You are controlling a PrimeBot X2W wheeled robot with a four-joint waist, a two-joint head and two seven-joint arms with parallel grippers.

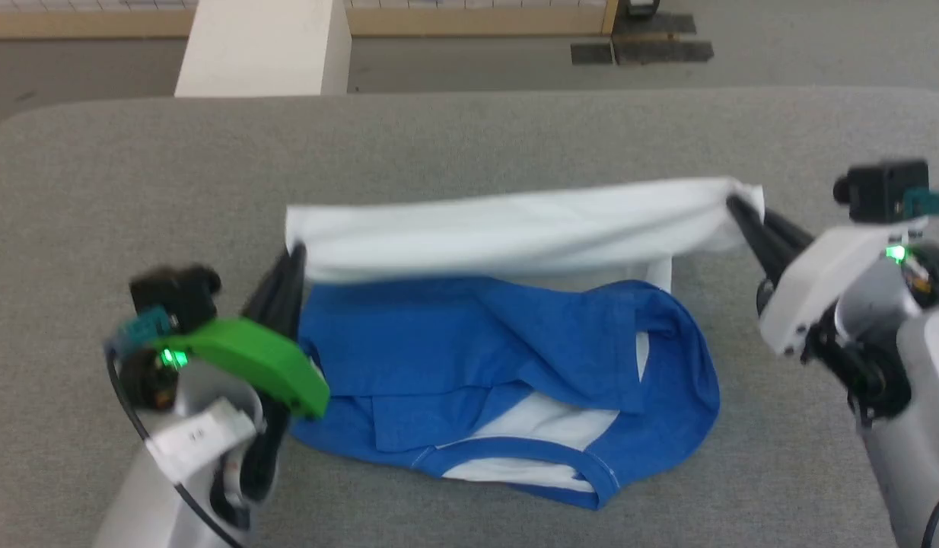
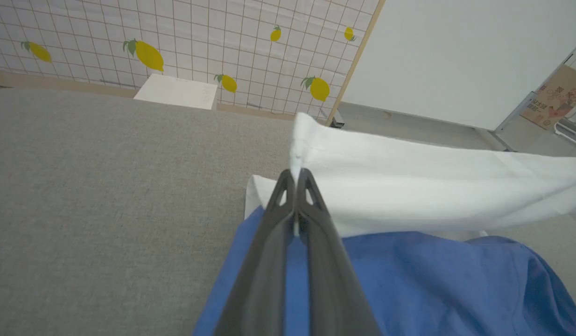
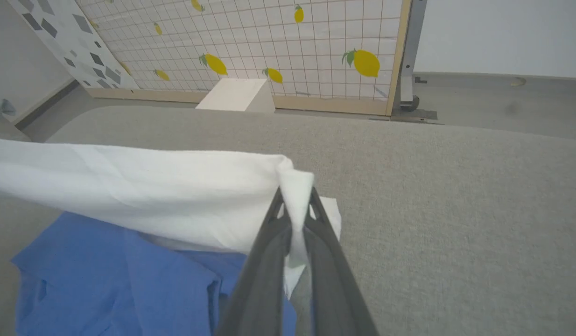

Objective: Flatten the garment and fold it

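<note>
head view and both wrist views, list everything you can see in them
garment: one, white with blue sleeves and neckband, mid table; white edge raised and stretched between the tools, blue part lying rumpled
table: one, grey cloth top, under the garment
block: one, white, beyond the table's far edge
lemon-print panel: one, white grid with yellow lemons, behind the block
floor: grey, past the table
mats: a few, dark, on the floor far right
left tool: one, dark fingers, shut on the garment's left white corner
right tool: one, dark fingers, shut on the garment's right white corner
</note>
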